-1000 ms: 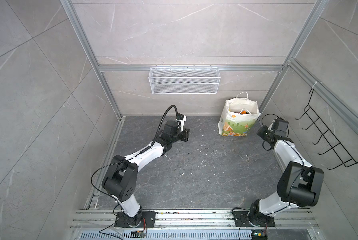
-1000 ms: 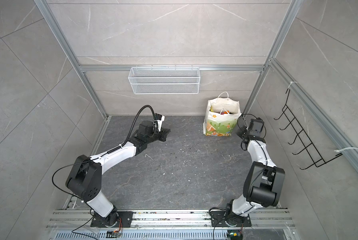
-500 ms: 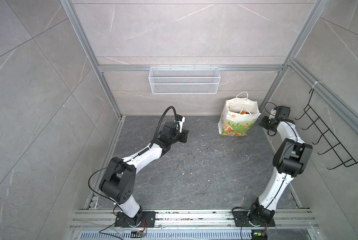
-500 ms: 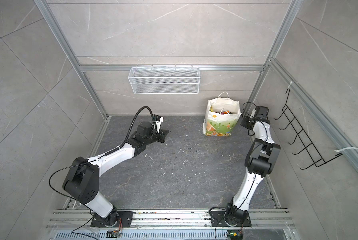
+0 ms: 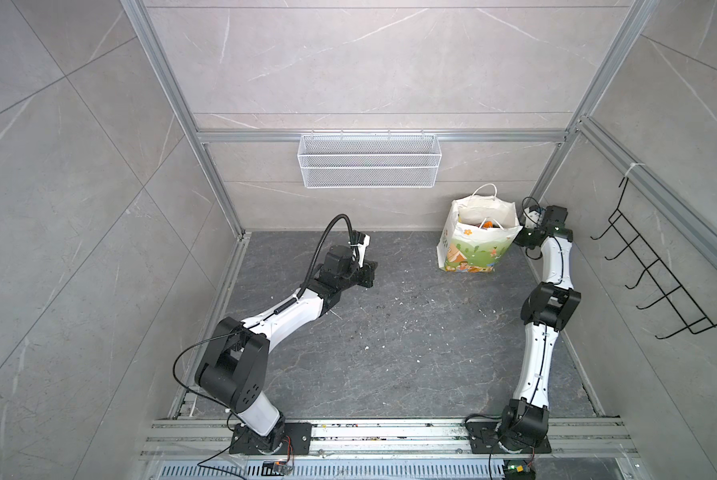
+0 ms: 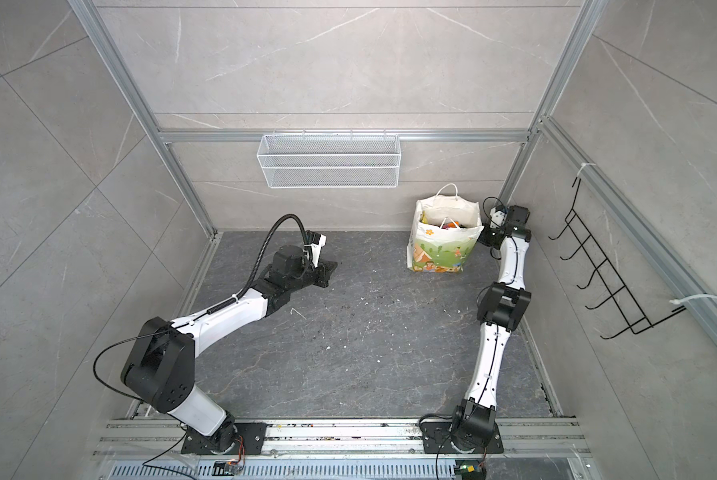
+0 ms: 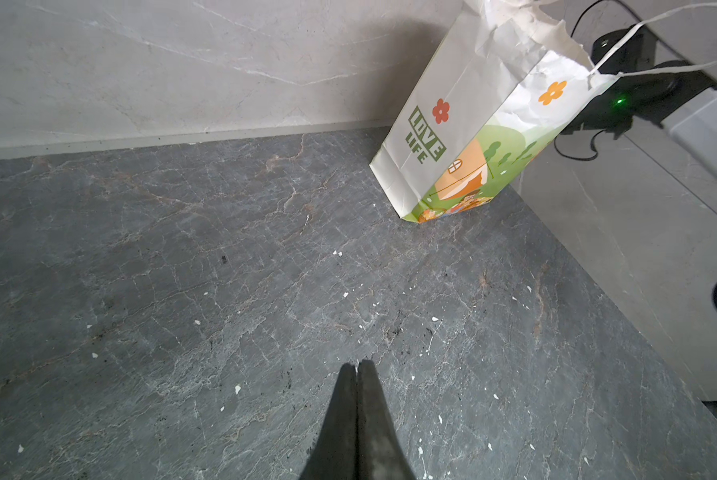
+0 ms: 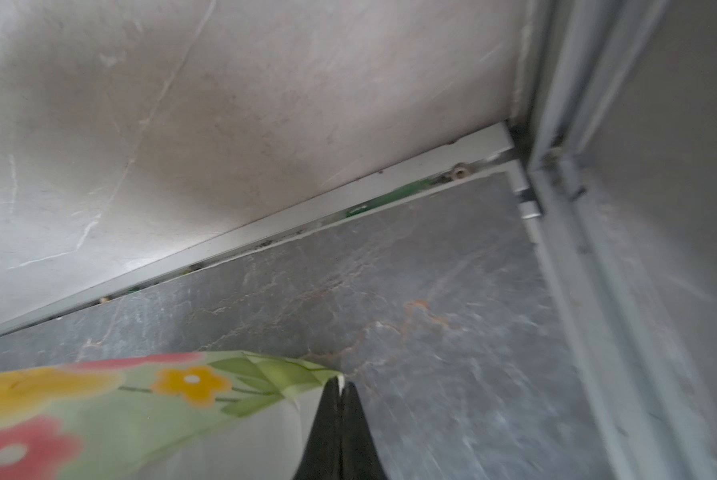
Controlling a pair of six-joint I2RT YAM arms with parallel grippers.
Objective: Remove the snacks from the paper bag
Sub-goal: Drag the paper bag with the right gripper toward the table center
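The white paper bag (image 5: 473,249) (image 6: 440,249) with a meadow print and green "LOVE LIFE" lettering (image 7: 425,135) stands upright and open at the back right of the dark floor. Inside its mouth I glimpse orange and red snacks (image 5: 487,224) (image 6: 450,224); most of the contents are hidden. My right gripper (image 5: 519,239) (image 6: 483,240) (image 8: 340,384) is shut, its tips right against the bag's (image 8: 140,395) right edge near the rim. My left gripper (image 5: 371,274) (image 6: 332,270) (image 7: 357,365) is shut and holds nothing, low over the floor well to the left of the bag.
A white wire-mesh basket (image 5: 369,166) hangs on the back wall. A black hook rack (image 5: 656,282) is on the right wall. Aluminium posts (image 8: 556,208) frame the back right corner close behind the bag. White crumbs (image 7: 433,319) dot the floor.
My right arm has stretched up along the right wall, bringing its gripper to the bag's right edge, and its jaws have closed. The left arm has shifted slightly, gripper still shut.
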